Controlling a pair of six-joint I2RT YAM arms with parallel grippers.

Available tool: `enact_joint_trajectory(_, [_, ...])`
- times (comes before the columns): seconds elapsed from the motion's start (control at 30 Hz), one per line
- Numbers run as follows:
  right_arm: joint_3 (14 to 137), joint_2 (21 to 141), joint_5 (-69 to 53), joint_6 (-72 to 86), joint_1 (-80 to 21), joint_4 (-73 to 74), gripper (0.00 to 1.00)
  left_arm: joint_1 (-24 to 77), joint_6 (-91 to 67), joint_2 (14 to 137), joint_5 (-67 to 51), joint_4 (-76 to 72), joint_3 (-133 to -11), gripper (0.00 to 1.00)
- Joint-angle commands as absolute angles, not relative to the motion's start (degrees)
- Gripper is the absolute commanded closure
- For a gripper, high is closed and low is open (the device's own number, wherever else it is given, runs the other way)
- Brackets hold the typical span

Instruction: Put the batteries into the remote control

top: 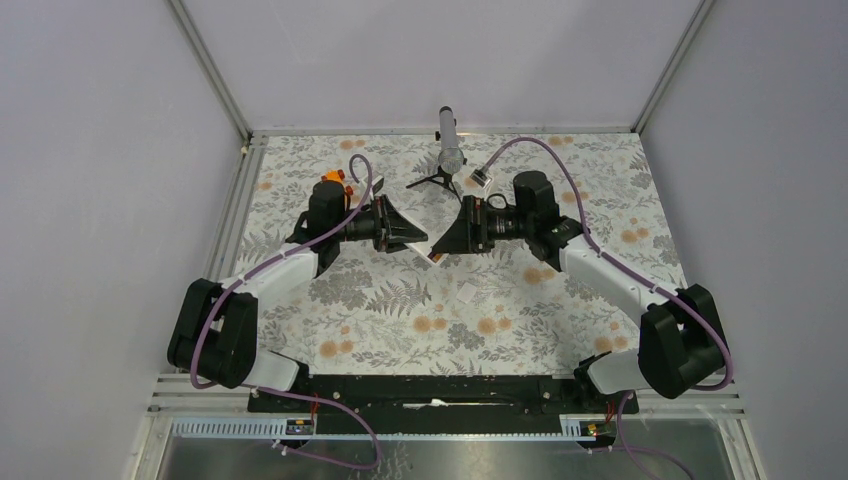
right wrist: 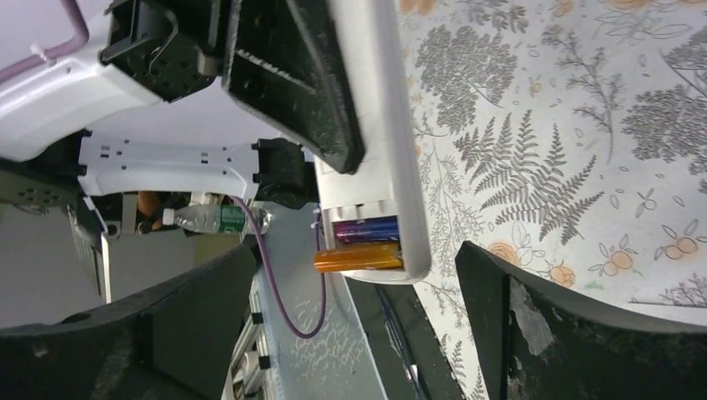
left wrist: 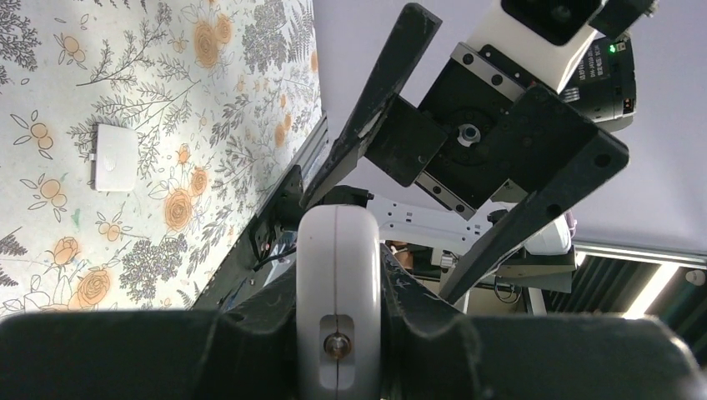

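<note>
Nearest the arm bases, the floral surface [top: 380,320] carries a small flat white cover [top: 466,295], lying apart from both arms and below the spot where they meet. Above it, the left end effector [top: 405,232] is clamped tight on the remote control [right wrist: 379,125] and holds it off the surface, with the open battery bay pointing toward the right arm. The right end effector [top: 452,238] faces that end of the remote with its jaws spread fully apart and nothing in them. In the right wrist view we see both cells in the bay, side by side: the dark blue-purple battery [right wrist: 367,229] deeper in and the orange battery [right wrist: 358,258] at the outer edge. We judge loading nearly complete. The orange cell may sit slightly proud, though we cannot tell for certain. To do this step well, we would keep the left grip steady, move the right arm in to press the orange cell down into the bay, then check that both lie flush before fetching the cover. Farther back stands a small tripod [top: 448,150], with an orange piece [top: 332,180] partly hidden behind the left arm.
</note>
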State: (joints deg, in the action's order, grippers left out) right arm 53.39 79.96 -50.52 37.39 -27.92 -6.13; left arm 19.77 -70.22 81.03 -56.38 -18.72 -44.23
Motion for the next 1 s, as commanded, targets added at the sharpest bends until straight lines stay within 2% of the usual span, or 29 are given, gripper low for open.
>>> enact_joint_trajectory(0.0, [54.67, 78.70, -53.82, 33.14, -29.22, -6.28, 0.00, 19.42, -69.23, 79.20, -58.12, -19.46, -46.59, 1.00])
enact_joint_trajectory(0.17, [54.95, 78.75, -52.78, 31.73, -29.66, -5.02, 0.00, 19.42, -70.07, 78.94, -57.79, -19.42, -46.49, 1.00])
enact_joint_trajectory(0.37, [56.09, 79.03, -51.09, 29.85, -30.68, -2.93, 0.06, 19.41, -70.40, 78.59, -57.48, -18.33, -46.70, 1.00])
enact_joint_trajectory(0.83, [57.76, 80.74, -48.57, 30.41, -31.97, -1.32, 0.33, 19.45, -70.10, 77.73, -57.09, -17.02, -46.42, 1.00])
enact_joint_trajectory(0.97, [57.59, 80.56, -48.37, 30.41, -32.08, -1.35, 0.36, 19.42, -70.14, 77.82, -56.97, -16.90, -46.41, 1.00])
